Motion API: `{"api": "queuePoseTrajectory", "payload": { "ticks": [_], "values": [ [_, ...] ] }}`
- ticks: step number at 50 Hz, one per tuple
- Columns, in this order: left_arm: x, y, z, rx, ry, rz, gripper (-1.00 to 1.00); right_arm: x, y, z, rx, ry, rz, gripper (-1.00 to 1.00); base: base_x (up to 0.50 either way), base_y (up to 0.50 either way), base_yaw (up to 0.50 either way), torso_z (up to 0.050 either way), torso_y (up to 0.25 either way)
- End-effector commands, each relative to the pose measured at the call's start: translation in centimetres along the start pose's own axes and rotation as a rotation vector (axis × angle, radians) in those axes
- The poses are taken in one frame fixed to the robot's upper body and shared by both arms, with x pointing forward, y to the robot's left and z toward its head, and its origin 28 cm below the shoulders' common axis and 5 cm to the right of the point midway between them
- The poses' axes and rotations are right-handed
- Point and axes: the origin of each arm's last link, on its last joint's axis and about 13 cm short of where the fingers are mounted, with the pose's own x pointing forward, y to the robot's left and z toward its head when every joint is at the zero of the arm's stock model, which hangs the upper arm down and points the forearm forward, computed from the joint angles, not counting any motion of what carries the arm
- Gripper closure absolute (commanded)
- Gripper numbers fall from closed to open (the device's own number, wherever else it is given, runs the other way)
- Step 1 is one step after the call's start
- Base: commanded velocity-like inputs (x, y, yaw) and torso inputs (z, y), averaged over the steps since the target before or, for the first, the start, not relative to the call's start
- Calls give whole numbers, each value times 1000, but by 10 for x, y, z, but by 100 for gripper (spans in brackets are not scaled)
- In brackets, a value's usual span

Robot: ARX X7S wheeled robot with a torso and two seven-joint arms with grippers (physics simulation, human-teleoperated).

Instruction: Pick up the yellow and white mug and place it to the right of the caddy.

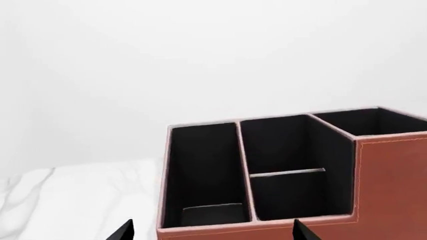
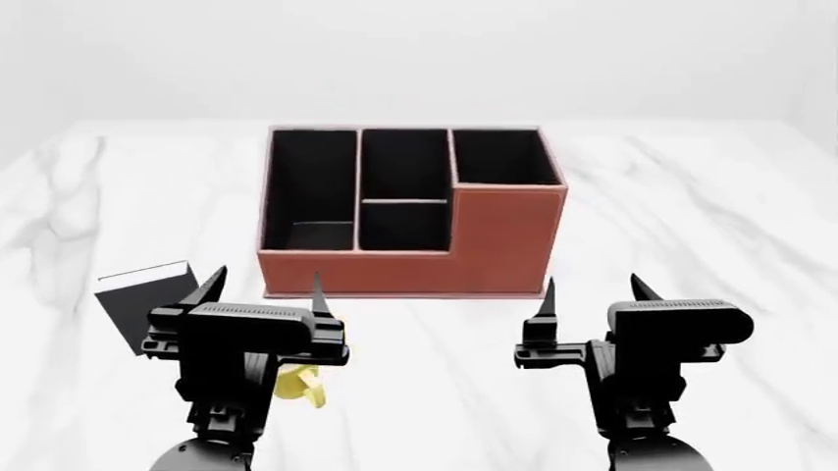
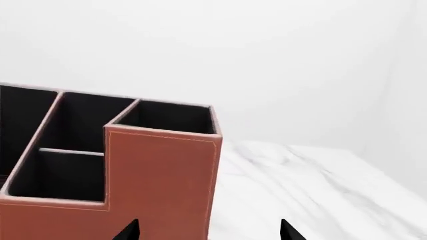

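Observation:
The reddish-brown caddy (image 2: 504, 240) stands on the marble table at the centre back; it also shows in the left wrist view (image 1: 393, 175) and the right wrist view (image 3: 160, 175). The yellow and white mug (image 2: 301, 385) lies on the table under my left arm, mostly hidden by it; only a yellow part shows. My left gripper (image 2: 262, 291) is open and empty, above the mug and short of the caddy's front left. My right gripper (image 2: 592, 292) is open and empty, in front of the caddy's right corner.
A small black book with a white edge (image 2: 141, 294) lies on the table left of my left gripper. The white marble table (image 2: 707, 226) runs wide to the right of the caddy. A plain pale wall stands behind.

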Motion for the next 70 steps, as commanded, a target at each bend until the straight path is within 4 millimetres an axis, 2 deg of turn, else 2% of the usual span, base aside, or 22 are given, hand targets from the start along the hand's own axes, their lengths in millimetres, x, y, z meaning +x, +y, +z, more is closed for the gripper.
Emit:
{"api": "queuePoseTrajectory", "payload": {
  "ticks": [1, 44, 56, 64, 70],
  "values": [
    [-1, 0, 0, 4, 2, 0, -100, 0, 1, -2, 1, 7, 4, -100, 98, -66, 0, 0, 0],
    [-3, 2, 3, 20, 3, 19, -100, -2, 4, -5, -19, 15, 27, -100, 115, -1, 0, 0, 0],
    [-1, 10, 13, 17, -12, 72, -100, -11, 16, -9, -20, 67, 305, -100, 0, 0, 0, 0, 0],
    [-2, 17, 21, 23, -31, 128, -100, -22, 36, -17, 14, 107, 521, -100, 0, 0, 0, 0, 0],
    [-4, 21, 24, 29, -33, 155, -100, -26, 48, -23, 25, 129, 600, -100, 0, 0, 0, 0, 0]
  ]
}}
